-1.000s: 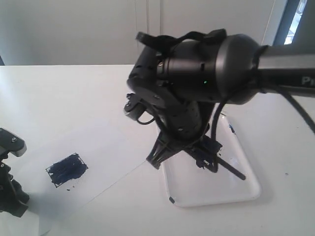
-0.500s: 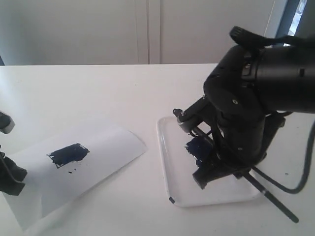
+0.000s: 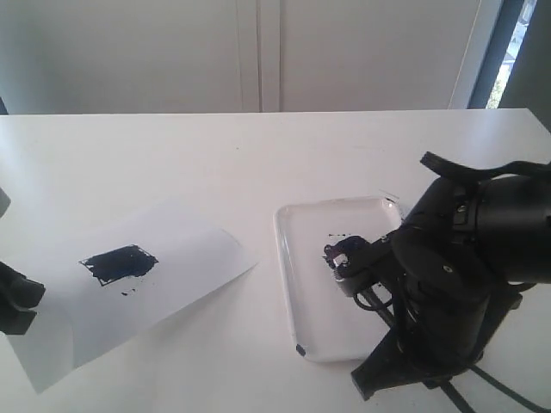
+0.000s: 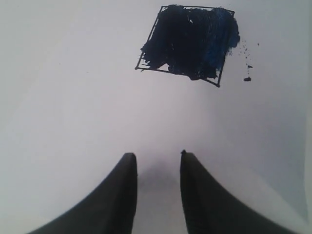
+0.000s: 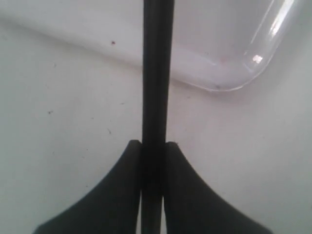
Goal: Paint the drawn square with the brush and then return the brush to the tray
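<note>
Brush (image 5: pixel 156 73) stays pinched in the right end effector (image 5: pixel 153 144), which has swung down past the tray (image 3: pixel 297 284) corner.

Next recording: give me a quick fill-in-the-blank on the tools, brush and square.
1. The right tool grips the brush by its black ___.
2. The left tool is ___ and empty.
3. The drawn square has already been ___.
Missing words: handle; closed; painted.

**White table, two things laid flat**

White table (image 3: pixel 215 163), broad and level. Toward the left, lying flat and askew: a white paper sheet (image 3: pixel 194 258). Just right of its corner, not touching: a glossy white tray (image 3: pixel 306 292) with raised rim.
</note>
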You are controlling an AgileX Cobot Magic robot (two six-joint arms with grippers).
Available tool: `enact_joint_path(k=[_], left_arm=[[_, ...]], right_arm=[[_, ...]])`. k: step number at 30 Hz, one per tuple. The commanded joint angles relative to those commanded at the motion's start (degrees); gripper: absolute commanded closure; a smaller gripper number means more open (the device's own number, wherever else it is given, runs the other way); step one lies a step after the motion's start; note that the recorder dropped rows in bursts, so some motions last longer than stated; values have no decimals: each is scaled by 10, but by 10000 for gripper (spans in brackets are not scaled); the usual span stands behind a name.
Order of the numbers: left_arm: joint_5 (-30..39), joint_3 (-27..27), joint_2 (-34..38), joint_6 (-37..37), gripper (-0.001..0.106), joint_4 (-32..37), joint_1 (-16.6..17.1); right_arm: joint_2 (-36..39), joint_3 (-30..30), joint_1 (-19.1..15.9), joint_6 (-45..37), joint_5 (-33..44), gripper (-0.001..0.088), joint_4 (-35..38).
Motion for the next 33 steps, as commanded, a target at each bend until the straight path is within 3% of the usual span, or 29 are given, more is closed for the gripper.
enact_joint_path(k=[4, 10, 20, 22, 24, 25, 26, 27, 28, 33], left_arm=[[3, 1, 4, 0, 633, 0, 0], [1, 2, 4, 0, 410, -7, 0], [1, 2, 4, 0, 394, -10, 0], [3, 2, 4, 0, 394, -15, 0], [4, 2, 4, 0, 394, -19, 0], [11, 2, 4, 0, 397, -31, 0], [21, 2, 4, 0, 407, -41, 0], [44, 2, 4, 0, 454, -45, 0], [62, 2, 9, 0, 548, -43, 0], [97, 2, 60, 3, 770, -35, 0]], right_arm=[[0, 8, -10, 20, -5, 868, 0], [0, 10, -10, 20, -1, 838, 4], [-1, 10, -10, 18, 1, 429, 5], [-23, 9, -6, 9, -59, 392, 5], [-59, -1, 4, -53, -148, 399, 52], [-74, -10, 9, -102, -225, 480, 104], [-75, -15, 11, -119, -250, 543, 125], [-66, -29, 15, -163, -289, 744, 172], [-48, -45, 15, -199, -292, 866, 212], [9, -74, 23, -287, -287, 868, 302]])
